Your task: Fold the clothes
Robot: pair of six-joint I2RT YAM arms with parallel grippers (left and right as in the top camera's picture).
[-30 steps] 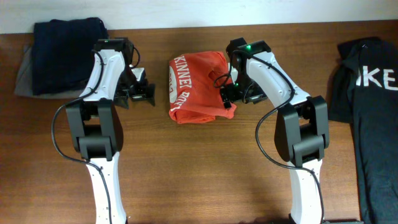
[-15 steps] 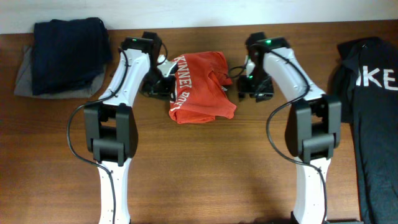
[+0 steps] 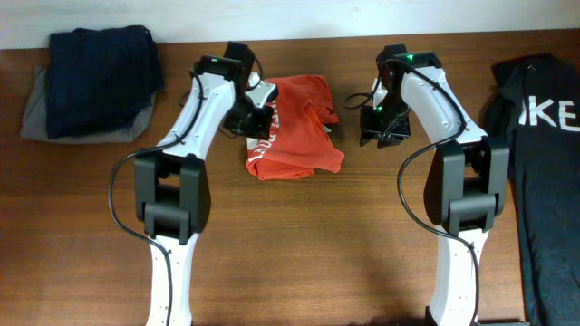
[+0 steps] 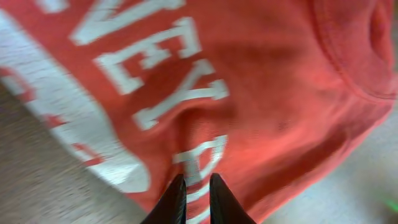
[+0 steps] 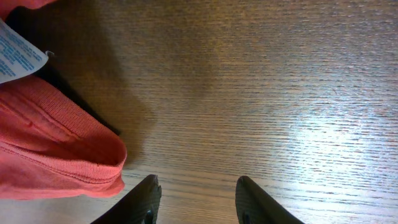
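The orange-red T-shirt (image 3: 294,127) lies rumpled and partly doubled over in the middle of the table (image 3: 299,254), toward 12 o'clock, with white lettering (image 4: 155,81) facing up along its 9 o'clock side. The left fingers (image 4: 197,180) hover over that lettered side, nearly together, and the lettered cloth lies below them; they hold nothing. The right fingers (image 5: 196,180) hang apart over bare wood just off the shirt's 3 o'clock side and hold nothing. In the right wrist view a rolled hem and a white care label (image 5: 18,56) show at 9 o'clock. A pile of navy clothes (image 3: 95,77) rests at the table's 10 o'clock and a black T-shirt (image 3: 535,136) at 3 o'clock, both well apart from the work.

The step in hand seems to be taking hold of the shirt's two sides to spread or refold it. Neither side is gripped. Next, the left fingers likely need to go down to the shirt's 9 o'clock edge, while the right arm stays still
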